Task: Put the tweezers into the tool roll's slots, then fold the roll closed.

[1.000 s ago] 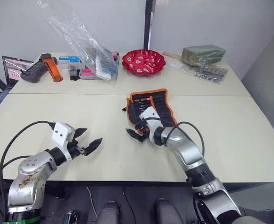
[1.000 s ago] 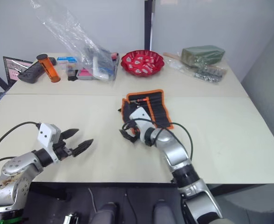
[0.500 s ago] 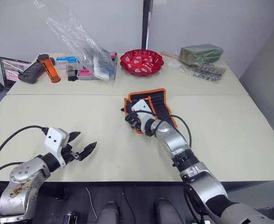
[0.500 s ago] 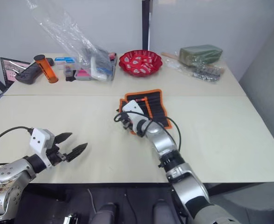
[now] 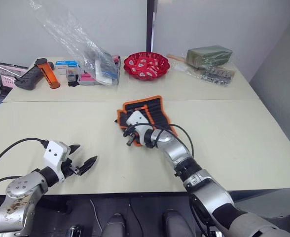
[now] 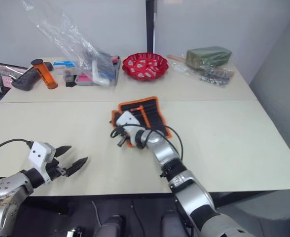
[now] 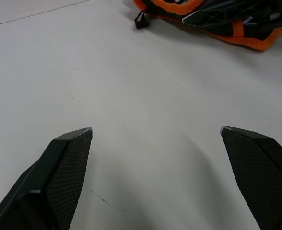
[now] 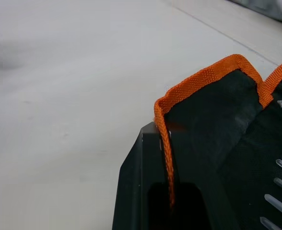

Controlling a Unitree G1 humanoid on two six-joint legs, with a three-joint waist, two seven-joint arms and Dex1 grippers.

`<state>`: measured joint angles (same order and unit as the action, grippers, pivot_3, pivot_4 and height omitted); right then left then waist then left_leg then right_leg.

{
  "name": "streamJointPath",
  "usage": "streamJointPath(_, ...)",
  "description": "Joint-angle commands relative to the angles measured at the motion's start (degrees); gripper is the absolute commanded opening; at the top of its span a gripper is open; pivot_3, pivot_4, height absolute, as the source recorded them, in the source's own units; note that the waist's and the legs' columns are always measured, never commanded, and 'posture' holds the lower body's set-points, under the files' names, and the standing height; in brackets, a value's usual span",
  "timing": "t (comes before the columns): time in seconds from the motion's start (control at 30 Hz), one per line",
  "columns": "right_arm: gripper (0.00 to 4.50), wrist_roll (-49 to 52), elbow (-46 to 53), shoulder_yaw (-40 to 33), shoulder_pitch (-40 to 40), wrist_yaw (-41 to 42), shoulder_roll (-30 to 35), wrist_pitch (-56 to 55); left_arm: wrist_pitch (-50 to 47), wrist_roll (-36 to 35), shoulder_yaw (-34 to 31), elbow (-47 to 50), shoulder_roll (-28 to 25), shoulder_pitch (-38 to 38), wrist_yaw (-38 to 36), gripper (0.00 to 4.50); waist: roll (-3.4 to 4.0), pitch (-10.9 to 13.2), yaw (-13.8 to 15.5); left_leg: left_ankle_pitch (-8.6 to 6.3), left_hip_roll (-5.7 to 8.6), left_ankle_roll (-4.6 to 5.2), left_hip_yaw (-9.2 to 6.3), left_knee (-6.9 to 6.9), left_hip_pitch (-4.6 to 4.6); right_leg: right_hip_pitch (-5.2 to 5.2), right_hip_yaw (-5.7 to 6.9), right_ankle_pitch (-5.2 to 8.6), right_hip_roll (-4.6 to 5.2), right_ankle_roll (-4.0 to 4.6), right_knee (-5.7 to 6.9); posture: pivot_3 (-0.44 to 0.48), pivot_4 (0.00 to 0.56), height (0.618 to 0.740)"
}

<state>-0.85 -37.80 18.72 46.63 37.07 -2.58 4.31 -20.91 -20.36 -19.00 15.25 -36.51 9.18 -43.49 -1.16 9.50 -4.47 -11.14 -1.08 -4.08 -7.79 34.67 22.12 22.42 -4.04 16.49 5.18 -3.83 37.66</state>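
Tool roll (image 5: pixel 147 111) mid-counter, tweezers (image 8: pixel 277 184) seated in slots. Right hand (image 5: pixel 131 134) pinching roll's orange-trimmed edge (image 8: pixel 166 139), flap lifted, likely to spread roll open. Left hand (image 7: pixel 155 139) spread, hovering near counter's front-left edge, well apart, idle.

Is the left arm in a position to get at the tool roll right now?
Probably yes. The left gripper is open over bare table, and nothing lies between it and the tool roll. The right gripper already pinches the roll's orange edge on that side, so the left would need another spot.
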Motion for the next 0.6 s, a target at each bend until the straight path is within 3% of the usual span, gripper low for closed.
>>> streamJointPath(0.03,0.03,0.41,3.09,1.75,0.95,5.74,-0.39,-3.18,1.72,-0.22,-1.39,-0.01,-1.78,0.6,-1.37,4.5,0.01,0.01,0.09,0.0,0.01,0.0,0.0,0.01,0.01,0.0,0.0,0.0,0.01,0.0,-0.01,0.0,0.15,0.74)
streamJointPath(0.17,0.03,0.69,6.12,3.11,-0.67,12.28,2.36,-4.58,1.7,-0.98,-1.3,0.55,-3.79,2.07,-3.74,4.5,0.03,0.02,0.48,0.0,0.01,-0.01,0.0,0.03,0.04,-0.02,0.0,0.0,0.02,0.0,-0.04,0.0,0.15,0.74)
streamJointPath(0.33,0.03,1.08,10.86,4.11,-2.55,23.03,10.6,-7.66,2.24,-1.45,-0.65,0.66,-7.29,2.82,-8.61,4.5,0.02,0.02,0.75,0.0,0.02,-0.01,0.01,0.04,0.06,-0.05,0.01,0.01,0.03,0.0,-0.11,0.0,0.15,0.74)
streamJointPath(0.6,0.03,1.75,16.95,3.92,-5.11,31.4,19.22,-8.63,3.42,-1.64,5.0,-1.39,-11.54,-5.58,-16.71,4.5,0.01,0.03,0.69,0.0,0.01,-0.01,0.05,0.05,0.06,-0.07,0.01,0.02,0.03,0.0,-0.13,0.0,0.15,0.74)
